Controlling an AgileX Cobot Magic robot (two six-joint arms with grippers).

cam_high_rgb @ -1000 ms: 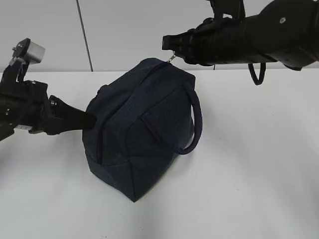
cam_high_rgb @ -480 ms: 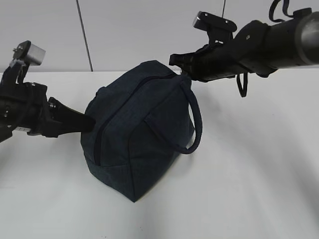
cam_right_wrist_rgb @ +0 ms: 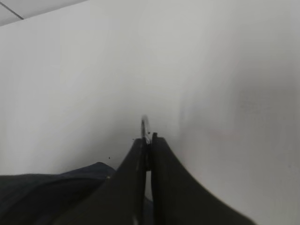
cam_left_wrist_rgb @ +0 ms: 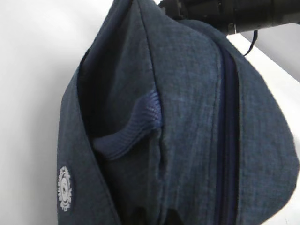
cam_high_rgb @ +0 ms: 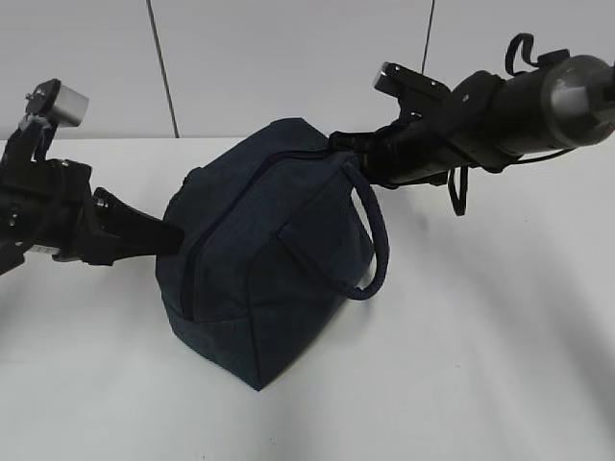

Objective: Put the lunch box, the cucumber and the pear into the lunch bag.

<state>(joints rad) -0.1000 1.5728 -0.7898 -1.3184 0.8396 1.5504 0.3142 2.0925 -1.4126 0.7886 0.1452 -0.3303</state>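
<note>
The dark navy lunch bag (cam_high_rgb: pixel 259 250) stands in the middle of the white table, and its zipper (cam_high_rgb: pixel 197 259) looks closed along the top. My left gripper (cam_high_rgb: pixel 171 235) is shut on the fabric at the bag's left end. In the left wrist view the bag (cam_left_wrist_rgb: pixel 187 93) fills the frame. My right gripper (cam_high_rgb: pixel 338 146) is at the bag's upper right corner. It is shut on the metal ring pull (cam_right_wrist_rgb: pixel 144 124), which sticks out above the closed fingers (cam_right_wrist_rgb: pixel 159 154). The lunch box, cucumber and pear are out of view.
The bag's padded loop handle (cam_high_rgb: pixel 380 240) hangs down its right side, and another handle (cam_left_wrist_rgb: pixel 136 126) shows in the left wrist view. The white table (cam_high_rgb: pixel 480 336) runs back to a pale wall. A black cable loop (cam_high_rgb: pixel 456 192) hangs under the right arm.
My right gripper has moved down and a little to the right with the ring pull in it, and the bag's top corner has sunk with it. The left arm has not moved.
</note>
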